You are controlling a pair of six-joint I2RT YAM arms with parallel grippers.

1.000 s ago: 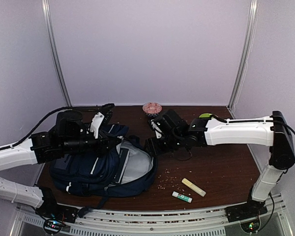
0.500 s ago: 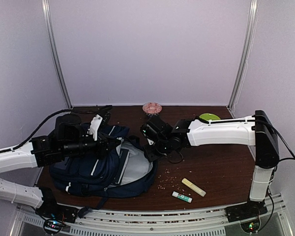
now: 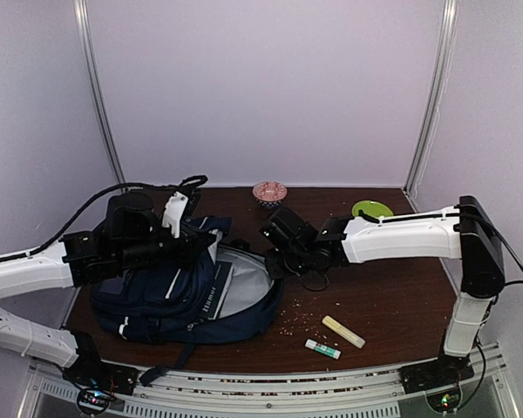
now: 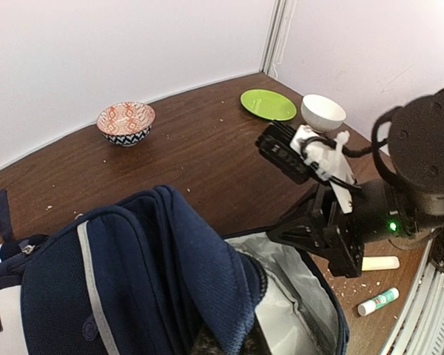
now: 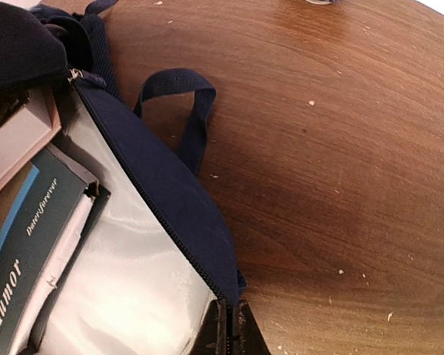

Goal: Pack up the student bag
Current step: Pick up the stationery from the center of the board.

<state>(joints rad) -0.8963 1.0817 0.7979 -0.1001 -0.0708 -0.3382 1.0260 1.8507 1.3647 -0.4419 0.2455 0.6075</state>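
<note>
The student bag (image 3: 152,305) lies open at the table's left, navy with pale grey lining (image 5: 126,296). My left gripper (image 3: 200,247) is shut on its upper flap (image 4: 200,259) and holds it raised; in the left wrist view the fabric hides the fingers. My right gripper (image 5: 233,333) is shut on the bag's zipped rim (image 5: 170,214) at the opening's right edge, also seen from above (image 3: 268,264). Inside the bag stands a teal book titled Humor (image 5: 22,259), with a pale pink-edged book (image 5: 15,144) behind it.
Near the front edge lie a white glue stick (image 3: 322,349) and a cream stick (image 3: 343,332), among crumbs. A patterned bowl (image 3: 269,191) sits at the back, a green plate (image 3: 371,209) and a white bowl (image 4: 323,112) at back right. A strap loop (image 5: 189,103) rests beside the bag.
My right gripper went from open to shut on the bag's rim. The left arm raised the flap a little, and the Humor book now shows from above.
</note>
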